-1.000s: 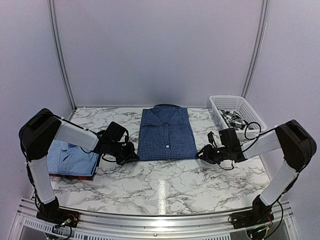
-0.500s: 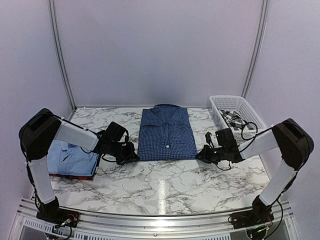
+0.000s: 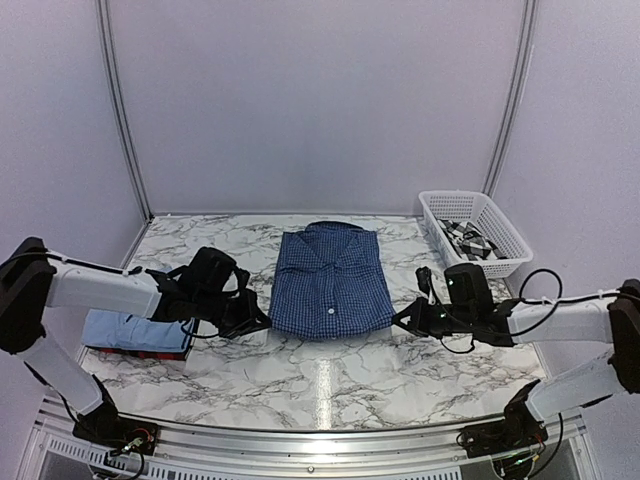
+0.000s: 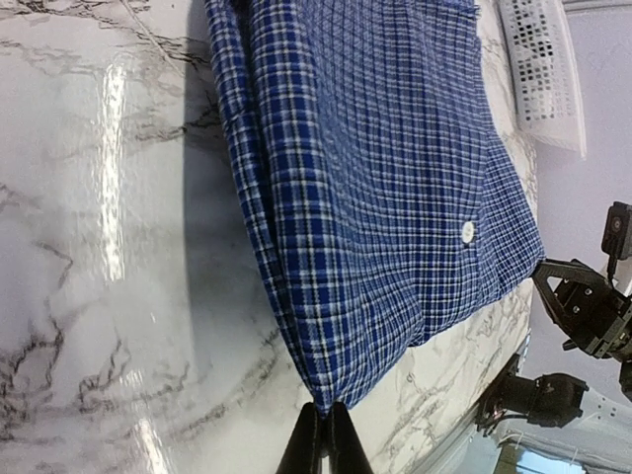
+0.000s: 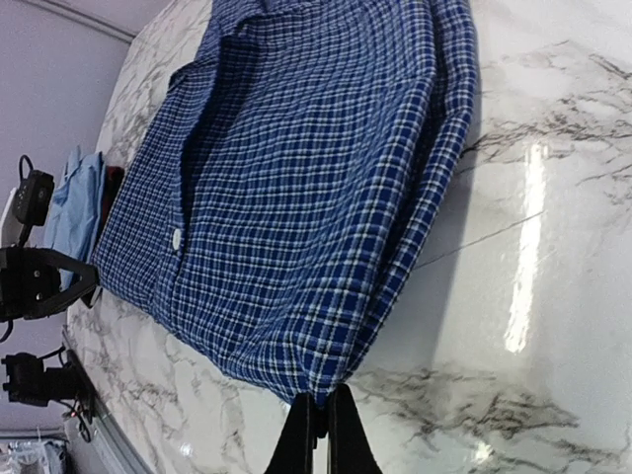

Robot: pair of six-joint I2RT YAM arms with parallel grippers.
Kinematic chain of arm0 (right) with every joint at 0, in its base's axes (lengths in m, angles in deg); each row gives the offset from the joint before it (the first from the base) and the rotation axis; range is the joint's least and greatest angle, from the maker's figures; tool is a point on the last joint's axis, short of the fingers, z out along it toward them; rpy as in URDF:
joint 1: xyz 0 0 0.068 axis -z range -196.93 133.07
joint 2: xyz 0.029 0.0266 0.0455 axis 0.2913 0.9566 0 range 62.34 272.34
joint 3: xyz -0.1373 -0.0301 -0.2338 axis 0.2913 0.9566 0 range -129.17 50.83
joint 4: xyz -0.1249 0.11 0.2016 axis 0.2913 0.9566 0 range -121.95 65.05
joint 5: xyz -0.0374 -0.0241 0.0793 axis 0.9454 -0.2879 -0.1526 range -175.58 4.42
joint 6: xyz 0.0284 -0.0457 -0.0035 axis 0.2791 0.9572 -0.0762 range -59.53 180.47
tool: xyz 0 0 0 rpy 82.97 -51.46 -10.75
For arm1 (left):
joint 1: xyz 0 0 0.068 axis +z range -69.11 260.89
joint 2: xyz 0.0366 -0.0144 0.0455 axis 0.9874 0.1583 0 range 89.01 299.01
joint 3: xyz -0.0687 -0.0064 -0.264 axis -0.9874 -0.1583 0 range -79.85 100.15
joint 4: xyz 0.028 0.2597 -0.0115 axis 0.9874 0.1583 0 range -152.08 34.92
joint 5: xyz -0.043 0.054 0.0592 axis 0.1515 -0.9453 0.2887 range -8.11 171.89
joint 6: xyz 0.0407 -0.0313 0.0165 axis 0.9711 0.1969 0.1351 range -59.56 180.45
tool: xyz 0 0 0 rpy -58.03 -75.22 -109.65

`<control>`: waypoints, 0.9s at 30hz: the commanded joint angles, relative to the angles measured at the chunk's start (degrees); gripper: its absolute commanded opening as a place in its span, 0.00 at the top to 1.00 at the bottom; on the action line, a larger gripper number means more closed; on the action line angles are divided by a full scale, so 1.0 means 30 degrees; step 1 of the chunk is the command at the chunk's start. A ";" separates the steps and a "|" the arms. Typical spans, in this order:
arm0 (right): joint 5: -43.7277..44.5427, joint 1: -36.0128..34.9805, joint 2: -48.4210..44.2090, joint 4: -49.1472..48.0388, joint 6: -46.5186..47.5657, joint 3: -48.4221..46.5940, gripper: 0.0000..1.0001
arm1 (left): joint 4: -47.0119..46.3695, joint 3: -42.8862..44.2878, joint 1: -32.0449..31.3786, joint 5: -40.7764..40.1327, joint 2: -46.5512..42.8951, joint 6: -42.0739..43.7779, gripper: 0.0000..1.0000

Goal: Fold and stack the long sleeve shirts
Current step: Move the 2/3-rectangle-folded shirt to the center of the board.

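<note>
Navy check shirt [image 3: 330, 282] is folded into a tidy rectangle, collar at the far end, one white button showing. Left gripper [image 4: 324, 439] and right gripper [image 5: 318, 425] are each pinched tight on a near corner.

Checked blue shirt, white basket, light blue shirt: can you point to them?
checked blue shirt [image 3: 330, 285]: top view, middle of its front.
white basket [image 3: 452, 206]: top view, far lattice wall.
light blue shirt [image 3: 130, 330]: top view, middle of the folded cloth.

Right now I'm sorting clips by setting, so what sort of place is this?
Probably a robot test booth, not a home: plain walls close in a marble-patterned table, and two arms are bolted to a metal rail at its edge.
</note>
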 commanded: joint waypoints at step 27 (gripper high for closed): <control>0.5172 -0.8141 -0.4569 0.5609 -0.1392 -0.1817 0.65 | 0.0029 -0.7213 -0.4203 -0.2691 -0.5879 -0.2718 1.00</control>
